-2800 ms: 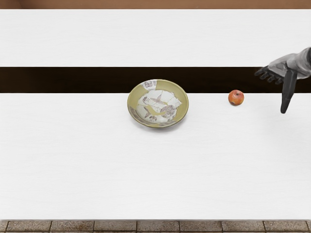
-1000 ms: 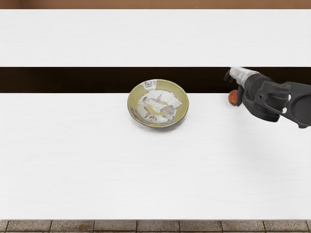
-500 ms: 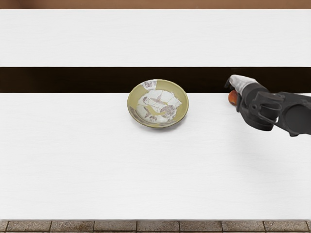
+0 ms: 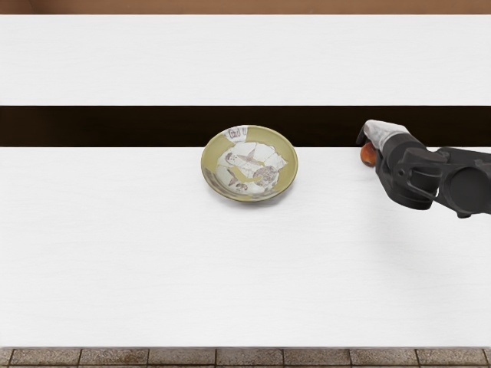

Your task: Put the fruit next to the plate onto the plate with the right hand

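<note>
Right robot hand (image 4: 386,140) covers the apple (image 4: 367,155) at the table's (image 4: 230,268) far edge, grip state not discernible: verify full enclosure before lifting, then carry left to the plate (image 4: 210,159).

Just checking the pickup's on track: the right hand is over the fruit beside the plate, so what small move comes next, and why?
Probably firm up the hold on the apple before lifting. The right hand covers most of it, only a sliver shows, and it lies on the table well apart from the plate. Whether the grasp is closed cannot be seen.
</note>
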